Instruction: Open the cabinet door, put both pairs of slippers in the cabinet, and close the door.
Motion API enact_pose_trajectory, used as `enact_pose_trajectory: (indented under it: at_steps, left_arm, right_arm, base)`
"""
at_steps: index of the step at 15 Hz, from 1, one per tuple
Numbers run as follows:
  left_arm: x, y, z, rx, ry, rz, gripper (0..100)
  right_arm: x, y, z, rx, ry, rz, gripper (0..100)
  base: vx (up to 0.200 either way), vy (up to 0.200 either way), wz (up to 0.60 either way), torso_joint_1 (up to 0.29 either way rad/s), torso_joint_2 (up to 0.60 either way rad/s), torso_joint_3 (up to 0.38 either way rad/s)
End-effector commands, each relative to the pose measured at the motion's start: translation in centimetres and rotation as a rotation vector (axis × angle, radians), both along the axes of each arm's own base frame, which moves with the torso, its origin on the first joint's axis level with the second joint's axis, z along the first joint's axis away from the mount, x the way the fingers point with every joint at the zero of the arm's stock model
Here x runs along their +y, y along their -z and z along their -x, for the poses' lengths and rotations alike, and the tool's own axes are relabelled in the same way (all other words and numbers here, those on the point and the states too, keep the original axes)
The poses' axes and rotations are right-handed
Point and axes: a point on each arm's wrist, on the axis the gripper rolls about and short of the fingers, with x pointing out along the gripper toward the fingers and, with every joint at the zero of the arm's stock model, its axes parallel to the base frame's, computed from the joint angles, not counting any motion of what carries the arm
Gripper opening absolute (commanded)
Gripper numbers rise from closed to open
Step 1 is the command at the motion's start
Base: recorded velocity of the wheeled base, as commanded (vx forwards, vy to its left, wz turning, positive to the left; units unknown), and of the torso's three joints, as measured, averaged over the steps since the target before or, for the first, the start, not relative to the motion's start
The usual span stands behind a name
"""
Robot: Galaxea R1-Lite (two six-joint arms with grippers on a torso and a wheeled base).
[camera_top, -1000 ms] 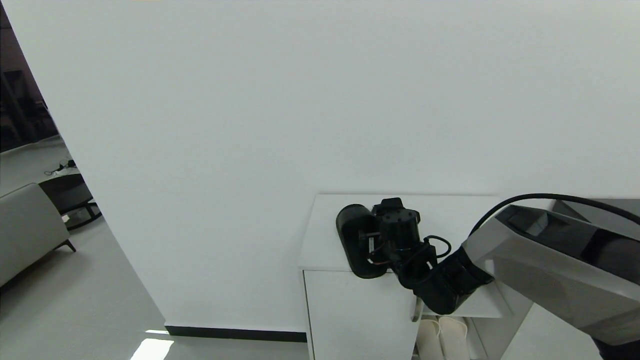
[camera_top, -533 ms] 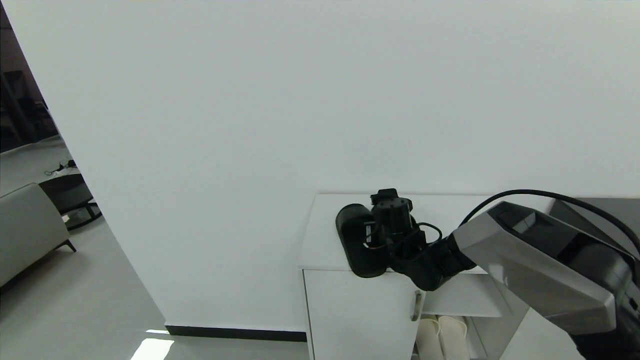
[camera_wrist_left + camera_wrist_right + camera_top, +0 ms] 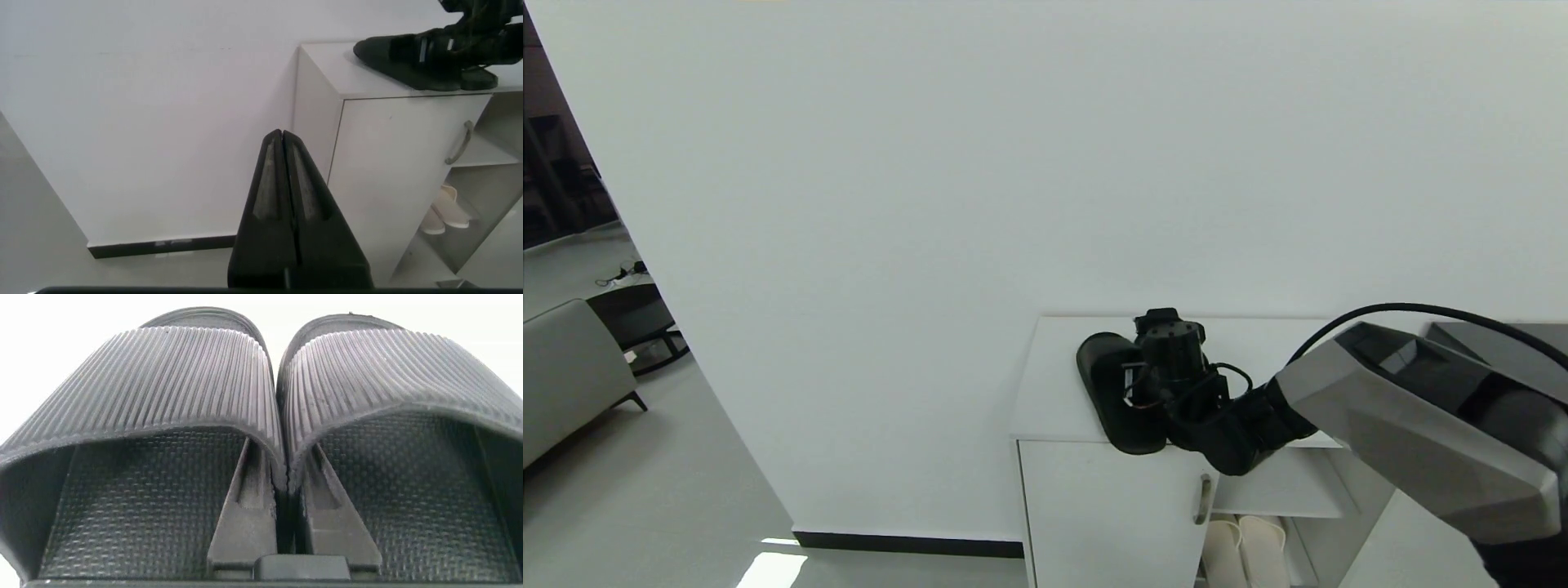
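Left end effector [image 3: 282,140]: fingers pressed flat together, holding nothing, off to the left of white cabinet [image 3: 384,155], well apart from it. Black slippers [image 3: 1115,400] lie side by side on cabinet top, at its left front edge. Right end effector [image 3: 1135,388] has one finger [image 3: 245,514] inside each slipper, pinching the two inner walls together. Below, left door [image 3: 1111,514] is closed w/ handle [image 3: 1201,498]. Right of it is an open compartment w/ white slippers [image 3: 1245,551] on lower shelf.

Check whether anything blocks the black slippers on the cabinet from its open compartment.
Nothing visible does. The right gripper holds the black slippers on the cabinet top; the open compartment lies just below, with white slippers on its lower level.
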Motion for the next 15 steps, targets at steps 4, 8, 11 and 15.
enact_pose_trajectory:
  at_steps: [4, 8, 11, 15]
  left_arm:
    - [0.0, 0.0, 0.0, 0.002, 0.000, -0.001, 0]
    - [0.0, 0.0, 0.0, 0.001, 0.000, 0.000, 0]
    - [0.0, 0.0, 0.0, 0.001, 0.000, 0.000, 0]
    - [0.0, 0.0, 0.0, 0.001, 0.000, 0.007, 0]
  right_arm:
    - [-3.2, -6.6, 11.3, -0.039, -0.314, -0.131, 0]
    - [-6.2, -8.5, 18.8, 0.032, -0.615, -0.186, 0]
    - [-6.3, -8.6, 19.0, 0.034, -0.618, -0.198, 0]
    - [-6.6, -7.9, 19.3, 0.063, -0.627, -0.188, 0]
  base:
    - [0.000, 0.000, 0.00, 0.000, 0.00, 0.000]
    - [0.000, 0.000, 0.00, 0.000, 0.00, 0.000]
    - [0.000, 0.000, 0.00, 0.000, 0.00, 0.000]
    - [-0.200, 0.000, 0.00, 0.012, 0.01, 0.000]
